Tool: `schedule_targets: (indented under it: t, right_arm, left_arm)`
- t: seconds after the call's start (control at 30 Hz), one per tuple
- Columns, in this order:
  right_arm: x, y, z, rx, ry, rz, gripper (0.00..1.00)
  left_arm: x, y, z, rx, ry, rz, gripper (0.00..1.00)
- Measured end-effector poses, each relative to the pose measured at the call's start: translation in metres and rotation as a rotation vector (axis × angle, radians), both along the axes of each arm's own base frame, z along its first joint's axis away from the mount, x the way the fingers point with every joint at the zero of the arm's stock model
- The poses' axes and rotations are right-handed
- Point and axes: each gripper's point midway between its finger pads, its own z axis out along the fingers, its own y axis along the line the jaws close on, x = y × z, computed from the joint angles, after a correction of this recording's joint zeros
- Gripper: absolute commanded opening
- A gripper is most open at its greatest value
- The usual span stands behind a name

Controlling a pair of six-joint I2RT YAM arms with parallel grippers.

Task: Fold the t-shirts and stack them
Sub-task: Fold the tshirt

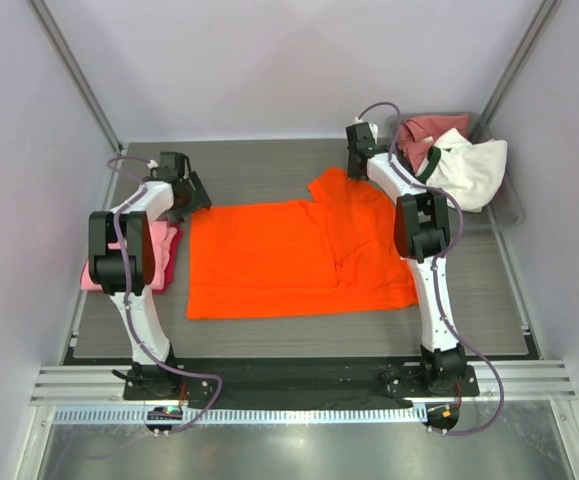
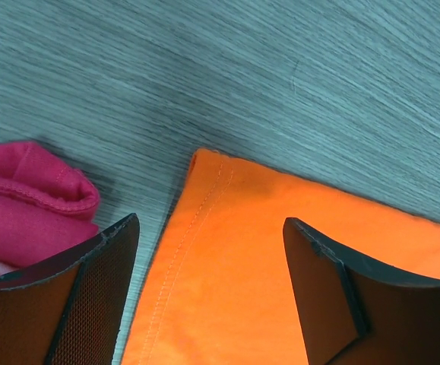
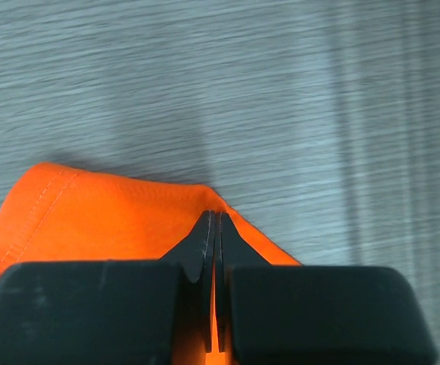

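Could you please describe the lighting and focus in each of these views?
Top external: even, diffuse light, only faint shadows around the orange t-shirt. Left wrist: table grain and stitching sharp, a dark shadow beside the magenta t-shirt. Right wrist: the right gripper looks slightly soft up close; a soft shadow falls behind the cloth.

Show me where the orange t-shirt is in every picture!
Top external: the orange t-shirt lies spread flat mid-table.
Left wrist: its hemmed corner fills the lower middle, between the open left gripper fingers.
Right wrist: its edge sits lower left, pinched in the shut right gripper.
Shared landmark: the grey wood-grain table.
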Motion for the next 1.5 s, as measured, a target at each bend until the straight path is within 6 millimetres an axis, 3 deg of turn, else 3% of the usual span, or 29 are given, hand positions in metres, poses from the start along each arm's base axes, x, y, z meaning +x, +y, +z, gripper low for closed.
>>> schedule_targets:
  t: [0.23, 0.5, 0.57, 0.73, 0.83, 0.93, 0.97, 1.3, 1.5]
  right_arm:
    - [0.001, -0.022, 0.000, -0.041, 0.000, -0.058, 0.01]
    - [0.001, -0.027, 0.000, -0.052, -0.002, -0.071, 0.01]
    - [0.001, -0.027, 0.000, -0.051, -0.004, -0.071, 0.01]
    - [0.003, -0.027, -0.001, -0.047, -0.011, -0.073, 0.01]
    - [0.003, -0.026, 0.000, -0.044, -0.013, -0.071, 0.01]
    - [0.003, -0.025, 0.000, -0.040, -0.012, -0.069, 0.01]
    - [0.003, -0.025, 0.000, -0.040, -0.012, -0.068, 0.01]
    - [-0.008, -0.032, 0.007, -0.045, -0.004, -0.090, 0.01]
    - [-0.017, -0.037, 0.043, -0.030, -0.043, -0.099, 0.01]
  left_arm:
    - [0.003, 0.000, -0.001, -0.001, 0.002, 0.000, 0.71]
    - [0.014, -0.004, -0.011, -0.020, 0.013, -0.013, 0.69]
    - [0.017, -0.005, -0.013, -0.022, 0.013, -0.014, 0.61]
    - [0.020, -0.009, -0.013, -0.042, 0.011, -0.024, 0.53]
    - [0.019, -0.009, -0.013, -0.043, 0.014, -0.024, 0.39]
    - [0.018, -0.008, -0.014, -0.040, 0.019, -0.021, 0.14]
    - [0.018, -0.008, -0.014, -0.038, 0.020, -0.020, 0.01]
    - [0.017, -0.008, -0.015, -0.036, 0.026, -0.022, 0.00]
    - [0.012, -0.010, -0.016, -0.034, 0.013, -0.045, 0.00]
